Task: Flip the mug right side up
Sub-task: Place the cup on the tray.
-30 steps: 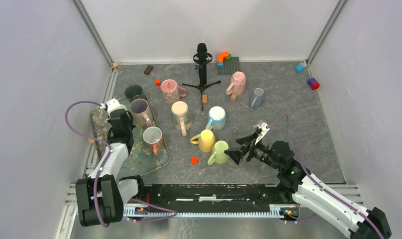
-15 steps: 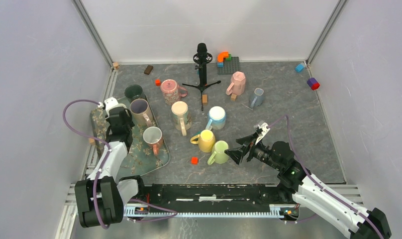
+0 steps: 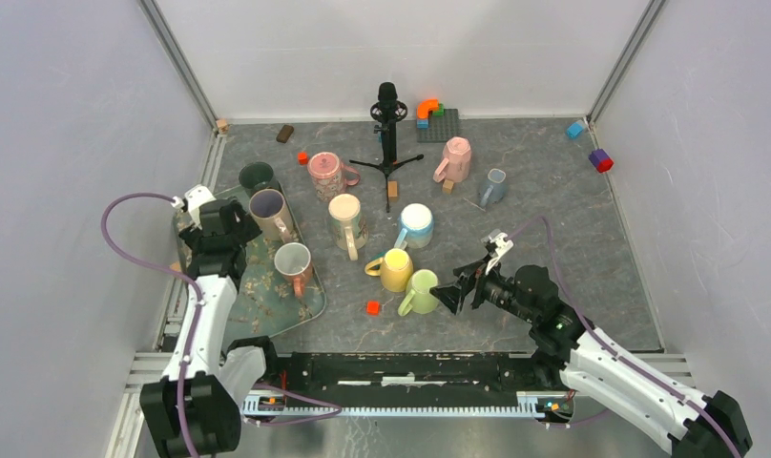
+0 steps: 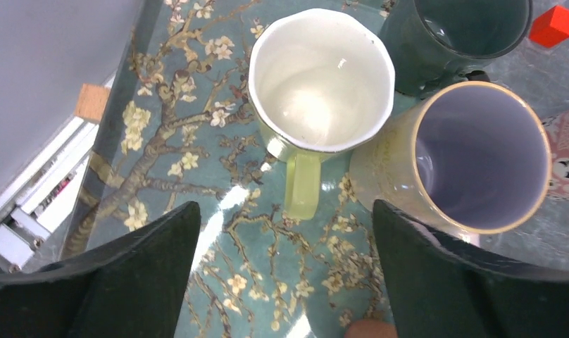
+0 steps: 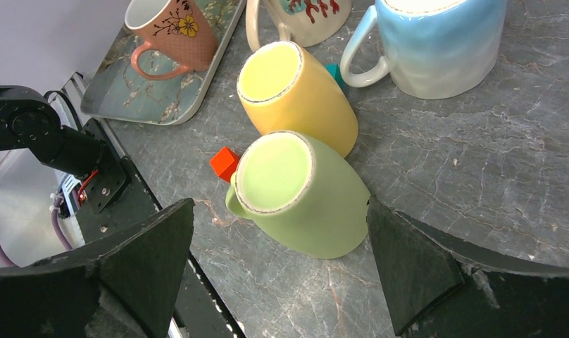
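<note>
Mug work sits with the green mug, which stands mouth-down on the table, base upward, near the front and touching the yellow mug, also inverted, just behind it. Its handle points toward a red block close by. The right gripper hangs just beside it with its jaws spread wide and nothing in them, one finger on each side of the mug in the wrist view but not touching it.

I judge the step to be the approach, before any grasp. The next move calls for closing in around the mug's wall, clamping firmly, lifting clear of the yellow mug, then rolling the wrist over and setting the mug down on its base.

Farther left, the left gripper is spread and empty over the tray, above a pale mug that stands upright there.
</note>
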`<control>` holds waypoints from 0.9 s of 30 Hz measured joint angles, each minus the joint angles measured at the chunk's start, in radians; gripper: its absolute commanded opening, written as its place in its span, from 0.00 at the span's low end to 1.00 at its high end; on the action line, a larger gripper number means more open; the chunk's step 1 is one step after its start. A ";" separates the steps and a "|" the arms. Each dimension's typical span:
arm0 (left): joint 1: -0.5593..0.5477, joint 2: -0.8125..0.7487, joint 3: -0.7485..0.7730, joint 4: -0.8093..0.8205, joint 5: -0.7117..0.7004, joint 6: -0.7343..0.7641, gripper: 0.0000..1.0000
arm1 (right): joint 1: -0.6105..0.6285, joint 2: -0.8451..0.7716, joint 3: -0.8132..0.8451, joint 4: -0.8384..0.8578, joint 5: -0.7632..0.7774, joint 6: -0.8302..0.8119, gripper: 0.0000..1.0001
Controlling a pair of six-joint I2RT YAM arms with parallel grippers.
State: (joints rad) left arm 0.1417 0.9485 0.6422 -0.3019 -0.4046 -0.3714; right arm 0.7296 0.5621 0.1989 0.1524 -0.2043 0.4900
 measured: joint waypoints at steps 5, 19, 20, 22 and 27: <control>-0.016 -0.053 0.060 -0.118 0.029 -0.034 1.00 | 0.000 0.018 0.050 -0.050 0.027 0.000 0.98; -0.290 -0.200 0.204 -0.299 0.219 -0.086 1.00 | 0.000 0.053 0.228 -0.292 0.208 -0.028 0.98; -0.324 -0.206 0.209 -0.306 0.230 -0.086 1.00 | 0.000 0.053 0.238 -0.310 0.226 -0.030 0.98; -0.392 -0.208 0.221 -0.317 0.248 -0.086 1.00 | 0.000 0.053 0.257 -0.343 0.264 -0.034 0.98; -0.577 -0.174 0.257 -0.336 0.237 -0.090 1.00 | 0.000 0.078 0.310 -0.417 0.372 -0.039 0.98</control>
State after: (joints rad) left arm -0.4351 0.7746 0.8993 -0.6384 -0.1680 -0.4618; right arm 0.7296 0.6403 0.5091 -0.2646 0.1673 0.4511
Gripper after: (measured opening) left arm 0.994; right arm 0.979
